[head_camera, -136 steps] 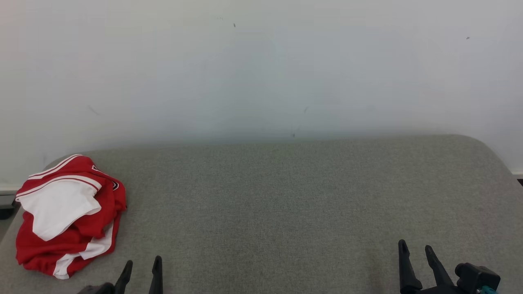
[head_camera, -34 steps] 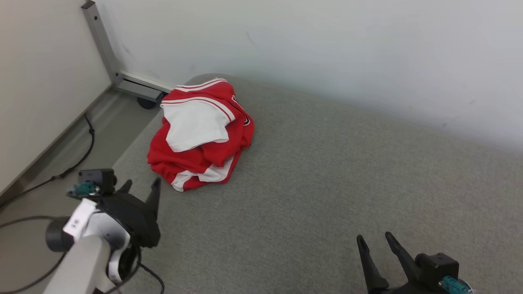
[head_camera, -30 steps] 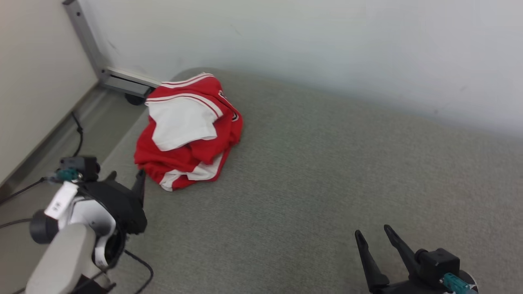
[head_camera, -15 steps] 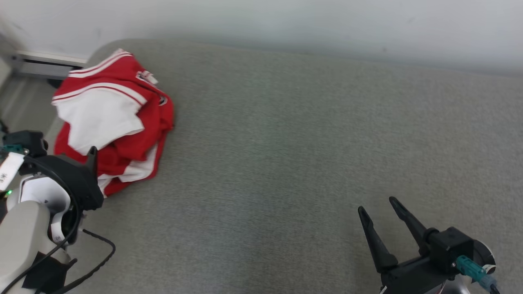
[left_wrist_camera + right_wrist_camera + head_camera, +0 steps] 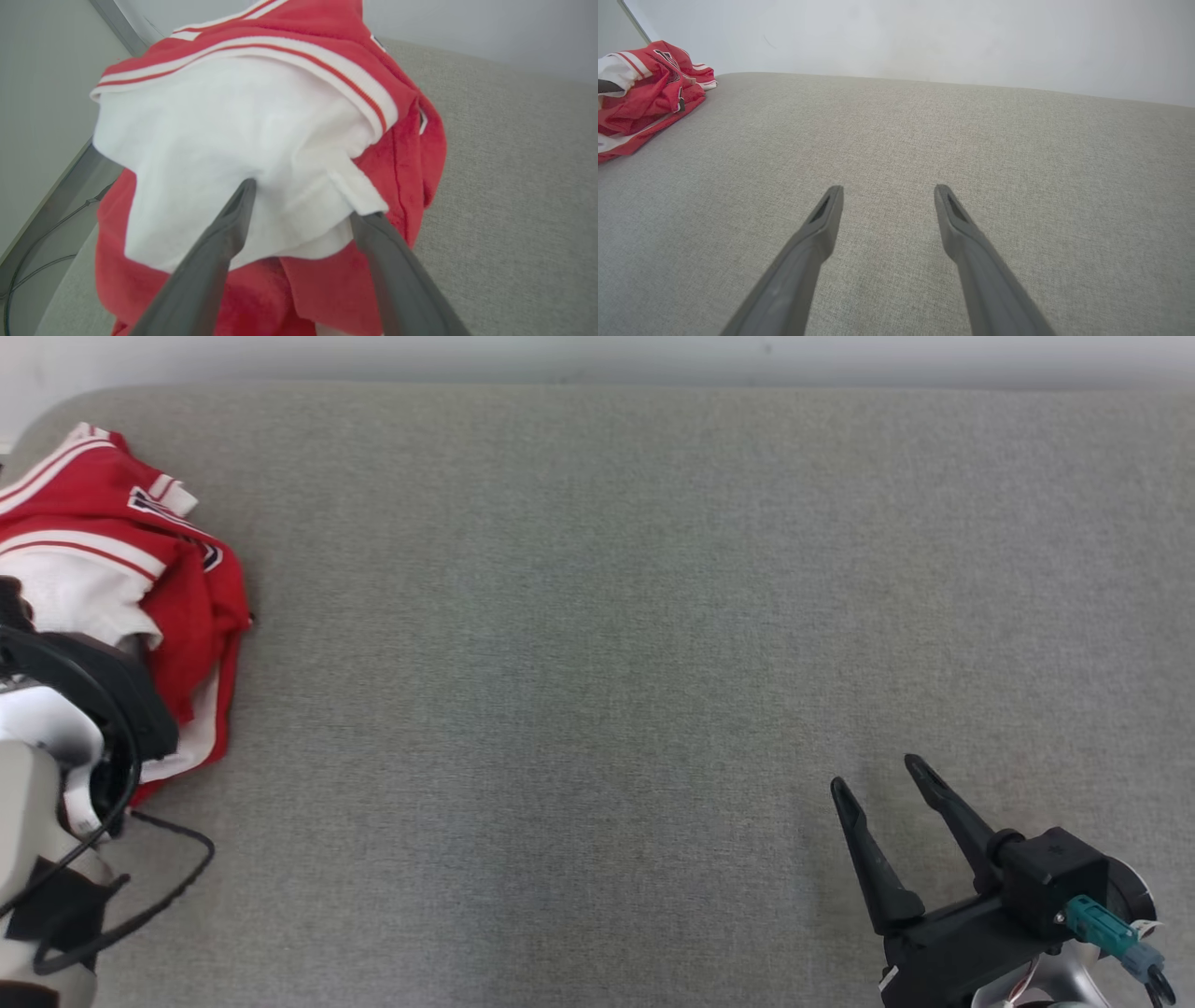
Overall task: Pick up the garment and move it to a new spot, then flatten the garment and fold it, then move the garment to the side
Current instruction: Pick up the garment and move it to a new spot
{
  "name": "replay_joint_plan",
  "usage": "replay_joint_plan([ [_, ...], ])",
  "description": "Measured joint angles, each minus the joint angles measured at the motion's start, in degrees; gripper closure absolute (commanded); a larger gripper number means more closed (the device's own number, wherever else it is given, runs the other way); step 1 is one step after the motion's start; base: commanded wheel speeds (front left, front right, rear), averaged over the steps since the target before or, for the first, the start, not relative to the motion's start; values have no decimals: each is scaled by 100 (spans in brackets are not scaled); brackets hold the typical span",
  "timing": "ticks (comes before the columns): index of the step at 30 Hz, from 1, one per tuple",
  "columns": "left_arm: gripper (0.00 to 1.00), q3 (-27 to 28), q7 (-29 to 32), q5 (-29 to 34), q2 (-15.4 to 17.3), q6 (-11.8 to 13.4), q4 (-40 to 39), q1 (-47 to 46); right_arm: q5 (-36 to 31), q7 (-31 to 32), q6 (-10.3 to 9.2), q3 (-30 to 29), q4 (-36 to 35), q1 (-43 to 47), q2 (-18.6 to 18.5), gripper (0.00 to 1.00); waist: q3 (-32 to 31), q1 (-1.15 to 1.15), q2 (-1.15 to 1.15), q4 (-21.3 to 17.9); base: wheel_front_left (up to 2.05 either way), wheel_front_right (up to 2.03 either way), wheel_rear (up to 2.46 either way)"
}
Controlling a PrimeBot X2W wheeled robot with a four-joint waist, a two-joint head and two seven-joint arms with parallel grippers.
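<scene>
Garment (image 5: 191,607), red and white, lies crumpled at the left end of the grey cushion (image 5: 597,616); left gripper (image 5: 308,198) spread wide, tips at the garment's white fold, that fold between the fingers, nothing pinched; contact uncertain; right gripper (image 5: 876,773) spread, empty, above bare cushion, well apart from garment.

Left arm: pale grey forearm (image 5: 21,812) and black wrist housing (image 5: 103,686) sit at the lower left edge of the head frame. A thin black cable (image 5: 210,849) loops beneath.
Left gripper (image 5: 306,198): two long dark fingers spread wide, rising from bottom centre of the left wrist frame.
Right gripper (image 5: 876,773): lower right of the head frame, fingers parted in a V, pointing up and slightly left.
</scene>
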Motion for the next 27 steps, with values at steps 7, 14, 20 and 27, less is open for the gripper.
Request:
replay_joint_plan([
  [7, 100, 32, -134, 127, 3, 44, 271, -116, -41, 103, -2, -66, -99, 3, -11, 0, 109, 0, 0, -63, 0, 0, 0],
  [14, 100, 83, -364, 152, -183, 83, 502, -271, -40, 151, -3, -80, -9, -12, 25, 0, -7, 0, 0, 35, 0, 0, 0],
  [20, 100, 86, -631, 308, -310, 92, 566, -278, 22, 144, -9, -60, 264, -109, 200, 0, -275, -1, -1, 111, 0, 0, 0],
  [27, 100, -55, -867, 458, -361, 93, 459, -539, 152, 79, -8, 81, 645, -126, 480, 0, -750, -1, -1, 173, 0, 0, 0],
])
